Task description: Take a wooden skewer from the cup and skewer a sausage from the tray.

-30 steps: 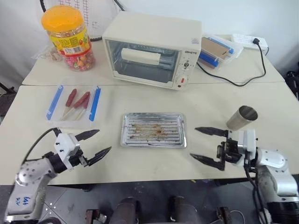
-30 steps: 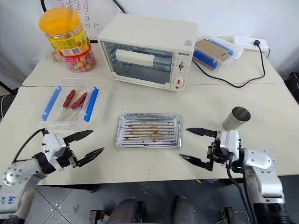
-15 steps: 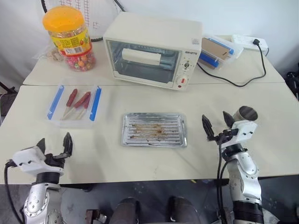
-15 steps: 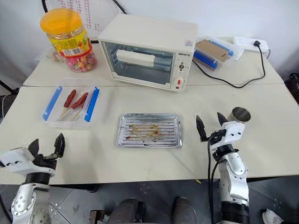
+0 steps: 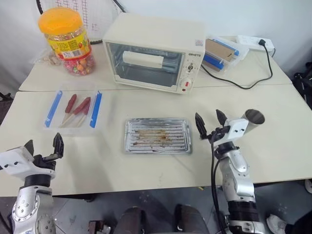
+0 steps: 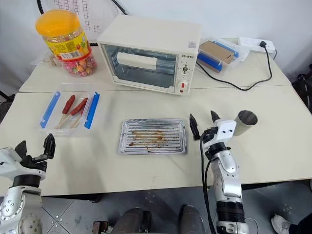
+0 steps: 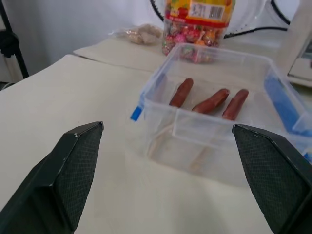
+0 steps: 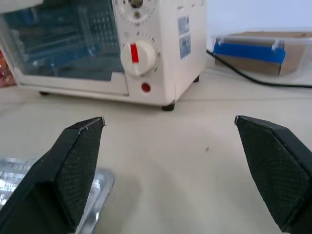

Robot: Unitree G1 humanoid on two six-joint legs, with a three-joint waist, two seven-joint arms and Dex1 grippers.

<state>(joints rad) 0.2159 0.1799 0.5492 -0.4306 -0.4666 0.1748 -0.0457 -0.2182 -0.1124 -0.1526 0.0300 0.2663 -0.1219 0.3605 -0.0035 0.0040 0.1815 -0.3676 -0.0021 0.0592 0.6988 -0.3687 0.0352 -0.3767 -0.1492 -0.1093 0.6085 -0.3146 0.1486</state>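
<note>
Head view: the tray (image 5: 157, 136) lies mid-table, grease-stained, no sausage on it. Cup (image 5: 252, 119) stands tilted just beside the right gripper (image 5: 210, 123), whose fingers are spread, holding nothing. Left gripper (image 5: 43, 147) is at the near table edge, fingers apart, empty.

Left wrist view: clear plastic box (image 7: 220, 128) ahead, three sausages (image 7: 209, 101) inside.

Right wrist view: toaster oven (image 8: 105, 46) ahead, tray corner behind the left finger.

A white toaster oven (image 5: 155, 51) stands at the back of the tabletop (image 5: 146, 165). An orange-lidded candy jar (image 5: 65, 40) stands beside it. A power strip (image 5: 251, 42) lies near the far corner.
</note>
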